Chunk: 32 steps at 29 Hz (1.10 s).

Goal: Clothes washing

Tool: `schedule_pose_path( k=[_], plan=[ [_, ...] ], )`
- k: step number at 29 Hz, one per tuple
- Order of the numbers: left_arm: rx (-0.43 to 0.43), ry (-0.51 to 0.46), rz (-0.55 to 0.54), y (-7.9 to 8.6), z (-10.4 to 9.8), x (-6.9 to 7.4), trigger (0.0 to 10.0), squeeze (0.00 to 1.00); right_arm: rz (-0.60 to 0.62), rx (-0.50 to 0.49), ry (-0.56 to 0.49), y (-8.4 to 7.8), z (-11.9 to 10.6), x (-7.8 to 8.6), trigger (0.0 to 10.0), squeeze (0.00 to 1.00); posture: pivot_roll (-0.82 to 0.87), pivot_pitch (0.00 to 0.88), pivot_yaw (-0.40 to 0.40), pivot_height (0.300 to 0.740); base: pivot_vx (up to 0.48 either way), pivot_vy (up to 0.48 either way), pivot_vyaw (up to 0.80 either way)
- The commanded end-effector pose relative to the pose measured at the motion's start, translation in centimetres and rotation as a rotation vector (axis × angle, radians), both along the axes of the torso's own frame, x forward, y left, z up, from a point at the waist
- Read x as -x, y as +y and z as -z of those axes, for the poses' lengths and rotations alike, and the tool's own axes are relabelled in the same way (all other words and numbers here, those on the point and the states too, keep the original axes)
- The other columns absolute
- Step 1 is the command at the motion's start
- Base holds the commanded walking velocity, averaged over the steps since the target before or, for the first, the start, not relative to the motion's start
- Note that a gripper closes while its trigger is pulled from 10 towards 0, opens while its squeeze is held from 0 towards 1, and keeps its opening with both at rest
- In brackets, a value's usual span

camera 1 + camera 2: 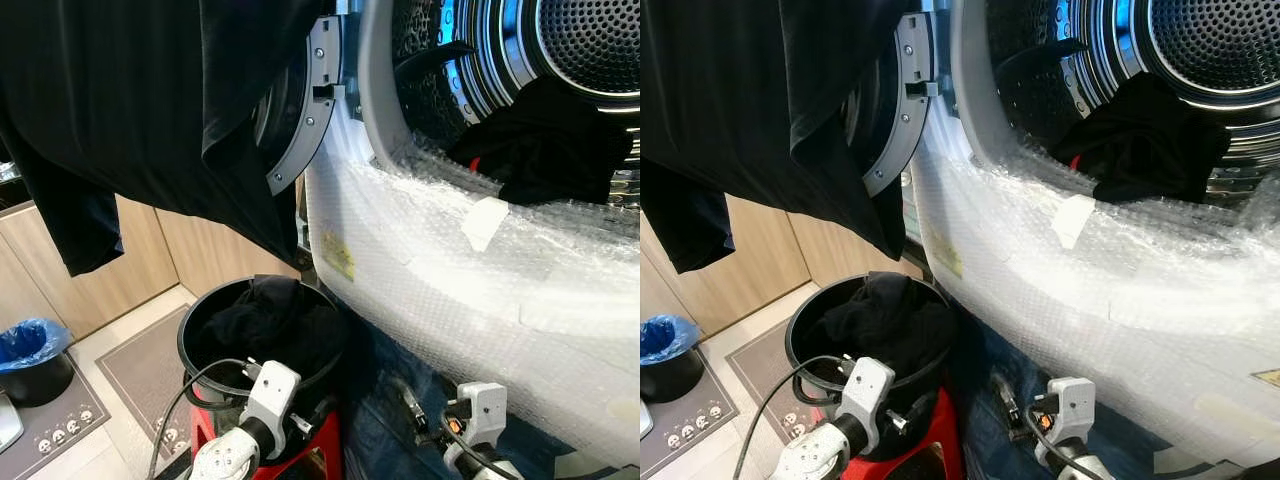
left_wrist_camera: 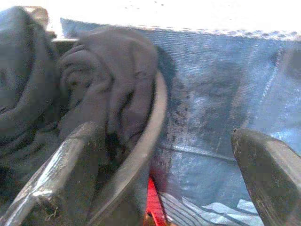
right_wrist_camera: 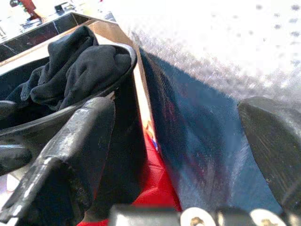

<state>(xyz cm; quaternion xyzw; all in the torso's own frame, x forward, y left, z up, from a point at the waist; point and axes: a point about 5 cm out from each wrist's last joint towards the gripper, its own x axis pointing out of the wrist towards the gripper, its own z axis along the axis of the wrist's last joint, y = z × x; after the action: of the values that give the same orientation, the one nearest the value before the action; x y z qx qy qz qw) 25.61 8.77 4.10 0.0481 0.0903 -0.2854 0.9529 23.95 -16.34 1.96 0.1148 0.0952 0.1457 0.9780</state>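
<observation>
Left pincer (image 2: 164, 174) fingers apart, empty, right at the rim of the black bucket (image 1: 190, 345), dark clothes (image 1: 270, 320) piled inside just ahead of it. Right pincer (image 3: 178, 155) also apart, empty, beside the bucket, facing blue fabric (image 3: 197, 136), maybe a bag. Bubble-wrapped washer (image 1: 450, 270) above both pincers, black garment (image 1: 550, 140) in its drum

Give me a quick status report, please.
Left gripper and right gripper open, low by black bucket of dark clothes. Dark garment in drum. Black cloth hangs over door.
</observation>
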Motion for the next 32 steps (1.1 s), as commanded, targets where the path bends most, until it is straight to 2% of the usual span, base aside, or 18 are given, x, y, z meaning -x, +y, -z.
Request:
schedule_pose_path(
  k=[1, 6, 9, 13, 19, 22, 30, 32],
  plan=[
    [-0.027, -0.031, 0.020, -0.2, -0.2, -0.1, 10.0, 0.00, -0.006, 0.009, -0.023, 0.2, -0.3, -0.2, 10.0, 0.00, -0.07, 0.000, 0.028, 0.740, 0.000, 0.000, 0.00],
    [0.032, -0.122, -0.025, 0.1, -1.5, -0.5, 10.0, 0.00, 0.012, -0.023, -0.070, 0.4, -1.1, -0.5, 10.0, 0.00, -0.07, 0.000, 0.029, 0.740, 0.000, 0.000, 0.00],
    [0.042, -0.154, -0.081, 0.5, -1.6, -0.6, 10.0, 0.00, 0.027, 0.025, -0.094, 0.2, -1.1, -0.6, 10.0, 0.00, -0.06, 0.000, 0.024, 0.740, 0.000, 0.000, 0.00],
    [0.027, -0.172, -0.148, 1.4, -1.4, -0.4, 10.0, 0.00, 0.049, 0.058, -0.086, 0.1, -1.0, -0.5, 10.0, 0.00, -0.05, 0.000, 0.020, 0.740, 0.000, 0.000, 0.00],
    [0.058, -0.159, -0.189, 2.5, -1.3, 0.2, 10.0, 0.00, 0.051, 0.061, -0.080, 0.3, -0.8, 0.2, 10.0, 0.00, -0.05, 0.000, 0.017, 0.740, 0.000, 0.000, 0.00],
    [0.044, -0.187, -0.183, 2.6, -1.5, 0.3, 10.0, 0.00, 0.073, 0.062, -0.076, 0.2, -0.6, 0.3, 10.0, 0.00, -0.05, 0.000, 0.019, 0.740, 0.000, 0.000, 0.00],
    [0.018, -0.184, -0.191, 2.6, -1.7, -0.1, 10.0, 0.00, 0.095, 0.077, -0.081, 0.3, -0.7, 0.4, 10.0, 0.00, -0.06, 0.000, 0.024, 0.740, 0.000, 0.000, 0.00],
    [-0.023, -0.193, -0.225, 2.9, -2.0, -1.2, 10.0, 0.00, 0.139, 0.090, -0.077, 0.2, -1.0, -0.3, 10.0, 0.00, -0.06, 0.000, 0.033, 0.740, 0.000, 0.000, 0.00]
  ],
)
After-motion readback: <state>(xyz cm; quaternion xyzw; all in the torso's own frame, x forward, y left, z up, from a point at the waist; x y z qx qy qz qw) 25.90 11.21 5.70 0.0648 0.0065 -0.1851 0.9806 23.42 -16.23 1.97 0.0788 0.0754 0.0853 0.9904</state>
